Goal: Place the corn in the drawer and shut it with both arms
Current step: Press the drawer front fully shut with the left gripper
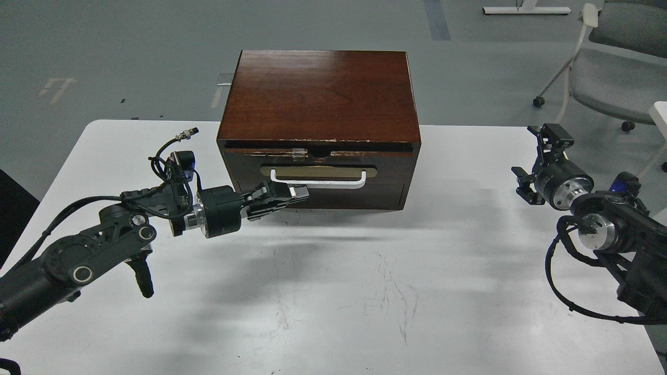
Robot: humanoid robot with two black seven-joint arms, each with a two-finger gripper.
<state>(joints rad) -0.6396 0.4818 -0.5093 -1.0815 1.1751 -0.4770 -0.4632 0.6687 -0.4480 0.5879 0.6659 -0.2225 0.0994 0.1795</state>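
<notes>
Your left gripper [289,194] is reaching the drawer [318,179], fingers drawn together just below the white handle's [318,181] left end, apparently gripping nothing. Your right gripper [536,156] is hovering open, well apart at the table's [333,291] right edge. You are seeing the drawer sitting slightly open, its top edge chipped. No legible writing is showing, and no corn.

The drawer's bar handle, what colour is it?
White, on the drawer handle, seen best in the head view.
</notes>
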